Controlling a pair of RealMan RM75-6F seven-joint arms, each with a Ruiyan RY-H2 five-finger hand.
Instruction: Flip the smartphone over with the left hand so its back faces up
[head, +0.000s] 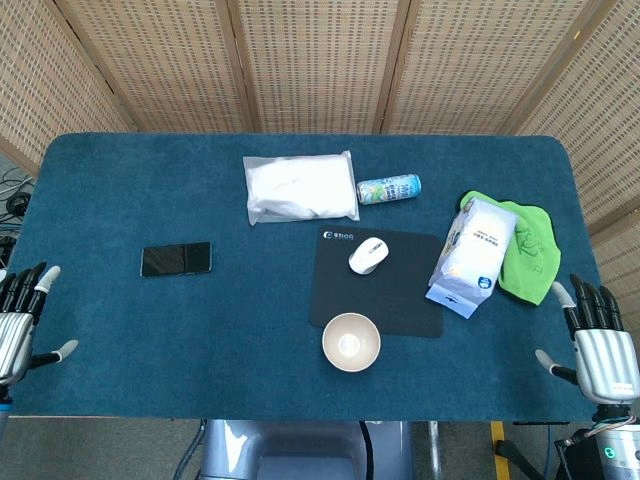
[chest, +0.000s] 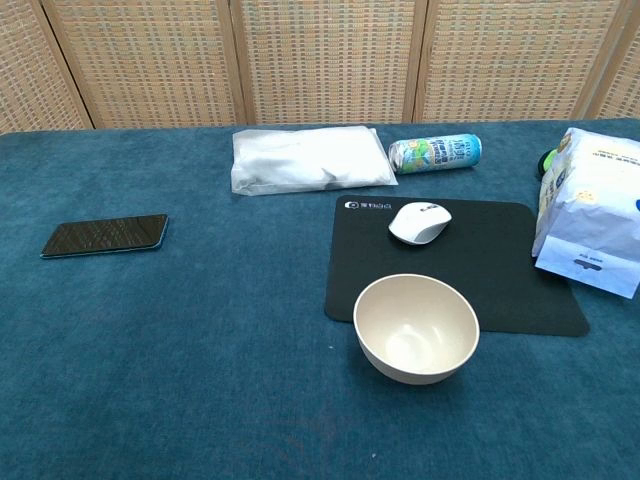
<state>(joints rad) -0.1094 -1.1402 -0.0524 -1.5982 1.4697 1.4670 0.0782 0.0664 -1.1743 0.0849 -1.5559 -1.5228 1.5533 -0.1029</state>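
- Left robot hand (head: 20, 320) is sitting at the tabletop's (head: 150, 380) near-left edge, fingers spread apart, holding nothing; only the head view is showing it.
- Right robot hand (head: 598, 345) is mirroring that at the near-right edge, fingers apart, also holding nothing.
- Smartphone (head: 176, 259) is lying flat, dark glossy face up, forward and to the right of the left robot hand, well apart from it. Not touching anything else.
- Nothing is sitting between the left robot hand and the smartphone, just bare blue cloth.
- White plastic bag (head: 300, 188) is lying further back and right of the smartphone, well apart from it.
- Drink can (head: 389, 188) is lying on its side just beside the bag's right end.
- Black mouse pad (head: 400, 305) is sitting mid-tabletop, nearer the right robot hand; a white mouse (head: 367, 254) is resting on its far part.
- Beige bowl (head: 351, 342) is standing upright at the pad's near-left corner, overlapping its edge; it is looking empty in the chest view.
- White tissue pack (head: 472, 255) is lying at the pad's right edge, forward and left of the right robot hand, partly over a green cloth (head: 528, 255).
- All the clutter is lying right of the smartphone, far from the left robot hand.
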